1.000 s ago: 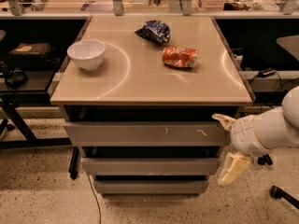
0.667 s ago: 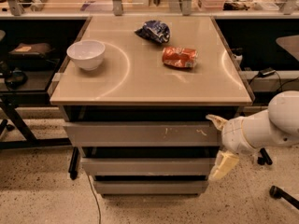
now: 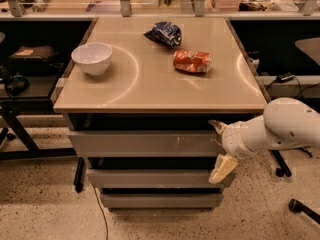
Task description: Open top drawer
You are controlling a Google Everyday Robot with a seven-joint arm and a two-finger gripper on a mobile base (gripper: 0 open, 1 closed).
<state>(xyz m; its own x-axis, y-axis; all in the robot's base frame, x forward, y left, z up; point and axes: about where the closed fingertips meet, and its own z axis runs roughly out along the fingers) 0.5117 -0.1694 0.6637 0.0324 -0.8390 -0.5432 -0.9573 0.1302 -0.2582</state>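
Three grey drawer fronts stack beneath one beige tabletop. The top drawer is the widest of them and sits just under the table's front edge, with a dark gap above it and a few small white scuffs right of its middle. Below it come one narrower middle drawer and one still narrower bottom drawer.

One gripper, on the end of one white arm that reaches in from the right, is at the right end of the top drawer's front. Its two pale fingers are spread wide: one tip points up at the panel's top edge, and the other hangs down across the middle drawer's right end. Neither holds anything.

Three things lie on the tabletop: one white bowl at the left, one crumpled blue bag towards the back, and one orange-red can just in front of it.
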